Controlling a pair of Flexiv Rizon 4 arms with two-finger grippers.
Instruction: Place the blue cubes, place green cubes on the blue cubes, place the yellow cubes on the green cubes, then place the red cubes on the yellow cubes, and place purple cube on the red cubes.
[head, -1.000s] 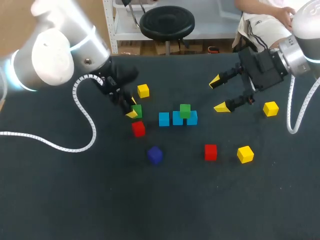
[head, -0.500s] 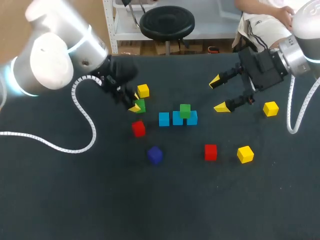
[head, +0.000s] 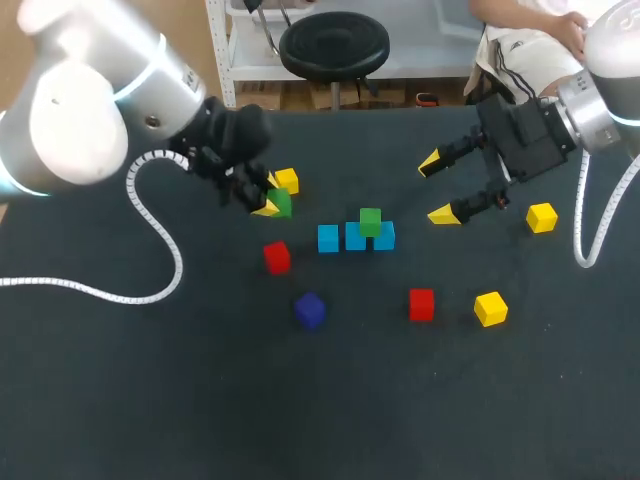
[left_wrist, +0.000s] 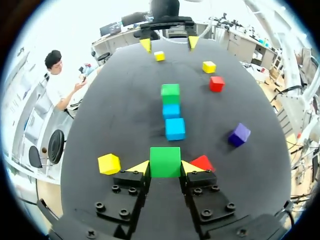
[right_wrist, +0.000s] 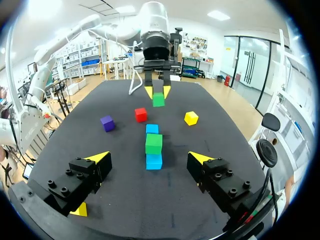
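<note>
Left wrist view: the left claw (left_wrist: 165, 168) was closed on a green plastic cube (left_wrist: 165, 160), with one yellow tip against each side face.
Held cube's place: short of the row of three blue plastic cubes (left_wrist: 174, 128) and roughly in line with it. It looked to be off the dark table (head: 200, 400).
Done: the blue row was laid, with a small gap between its left and middle cubes. A second green cube (head: 370, 221) sat on top, over the row's middle and right-hand cubes as far as the head view showed.
Left: the held cube was not yet on the row, probably meant for its left part.
Yellow cubes: none stacked. One (head: 287, 181) lay beyond the row's left end, and two (head: 541, 217) (head: 490, 308) were well off its right end.
Red cubes: both on the table, one (head: 277, 257) near the row's left end and one (head: 421, 304) nearer than its right end.
Purple cube (head: 310, 310): on the table, nearer than the row.
Left arm: entered from the head view's left, fingers aimed along the row.
Right claw (head: 436, 189): wide open and empty, right of the row, fingers facing it.
</note>
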